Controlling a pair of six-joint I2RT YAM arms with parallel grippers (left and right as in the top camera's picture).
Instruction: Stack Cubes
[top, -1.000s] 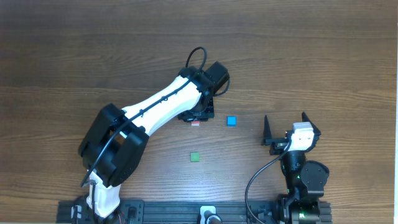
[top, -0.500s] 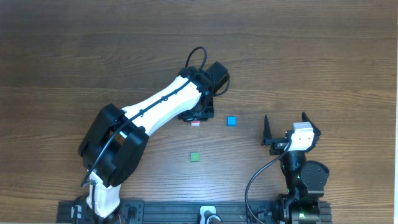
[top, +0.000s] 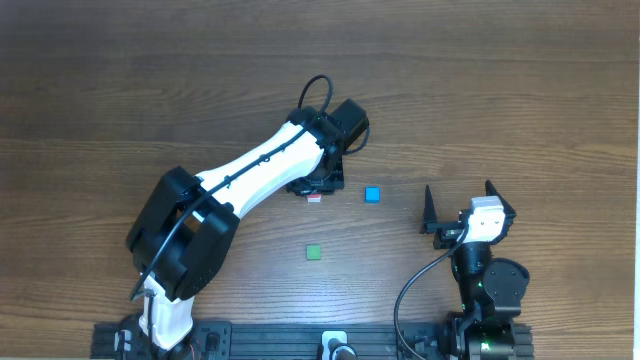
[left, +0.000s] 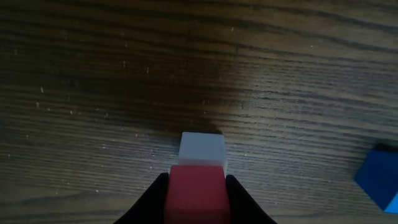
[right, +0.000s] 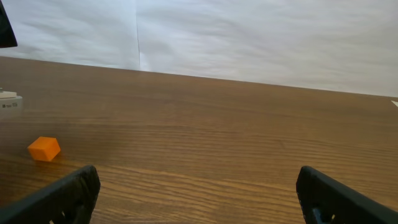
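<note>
- The left gripper (left: 196, 179) is clamped on the red cube (left: 196, 194), low over the table (left: 93, 74); a pale face shows just past the red, and I cannot tell whether it is a second block
- The blue cube (top: 372, 194) sits near, to the right of the held cube and apart from it; this arm is the nearer one
- The green cube (top: 313, 253) lies nearer the arm bases
- The right gripper (top: 458, 188) waits well apart, with its fingers spread and nothing between them
</note>
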